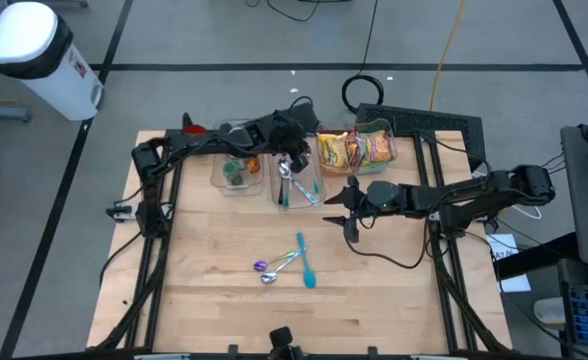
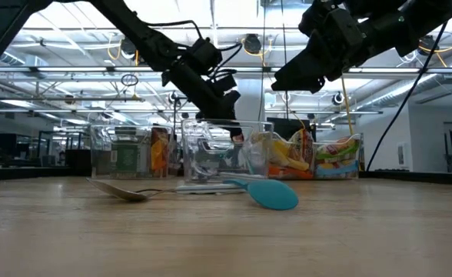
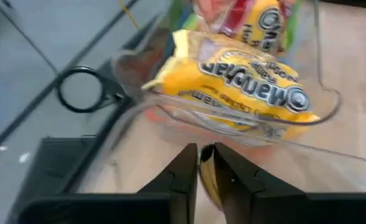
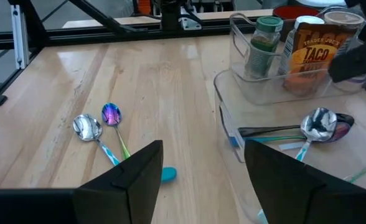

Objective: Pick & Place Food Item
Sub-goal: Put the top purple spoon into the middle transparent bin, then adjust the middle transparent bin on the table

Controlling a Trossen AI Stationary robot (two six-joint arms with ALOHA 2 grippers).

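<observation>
So the left gripper [image 1: 292,150] is up over the middle clear bin [image 1: 299,183] near the far edge of the bench [image 1: 224,300], right beside the bin of snack packets [image 1: 357,148]. In its wrist view the fingers [image 3: 184,171] are almost pinched together with just a thin slit between them, and I honestly can't tell if anything is caught in there. Straight ahead of it sits a yellow noodle packet [image 3: 236,87] inside the snack bin, against the clear wall.

The right gripper [image 1: 352,210] hangs over the bench just right of the middle bin, fingers [image 4: 130,177] spread apart and holding nothing.

The middle bin has a few spoons [image 4: 320,124] lying in it. The bin to its left [image 1: 236,168] holds a green-lidded spice jar [image 4: 262,46] and a taco seasoning box [image 4: 310,56].

Out on the open wood near the bench centre there's a teal spoon [image 1: 305,265], plus a silver spoon [image 4: 87,127] and a shiny purple one [image 4: 111,114] lying next to each other.
</observation>
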